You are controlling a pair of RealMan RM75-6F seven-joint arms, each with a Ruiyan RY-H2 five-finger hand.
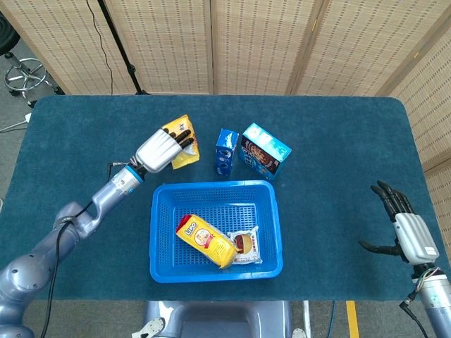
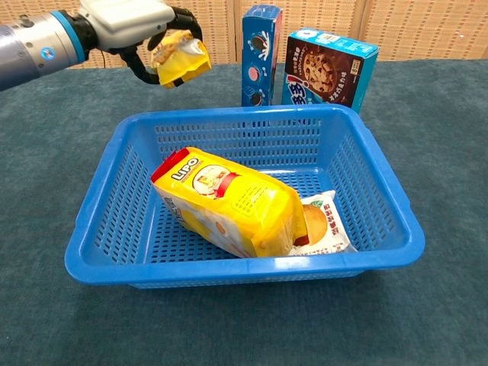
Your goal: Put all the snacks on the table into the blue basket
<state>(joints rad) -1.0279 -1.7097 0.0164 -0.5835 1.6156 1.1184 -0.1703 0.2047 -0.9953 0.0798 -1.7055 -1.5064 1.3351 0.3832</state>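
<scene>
My left hand (image 1: 161, 147) (image 2: 130, 21) grips a small yellow snack packet (image 1: 182, 138) (image 2: 180, 58) and holds it in the air beyond the far left corner of the blue basket (image 1: 163, 270) (image 2: 229, 273). Inside the basket lie a yellow Lipo bag (image 1: 205, 240) (image 2: 227, 203) and a small wrapped cake (image 1: 245, 244) (image 2: 324, 225). Behind the basket stand a narrow blue cookie box (image 1: 225, 151) (image 2: 260, 53) and a teal chocolate-chip cookie box (image 1: 264, 150) (image 2: 328, 69). My right hand (image 1: 407, 227) hovers open at the table's right edge, holding nothing.
Dark teal cloth (image 1: 338, 162) covers the whole table. Wicker screens (image 1: 261, 42) stand behind it. A stool (image 1: 25, 74) sits on the floor at far left.
</scene>
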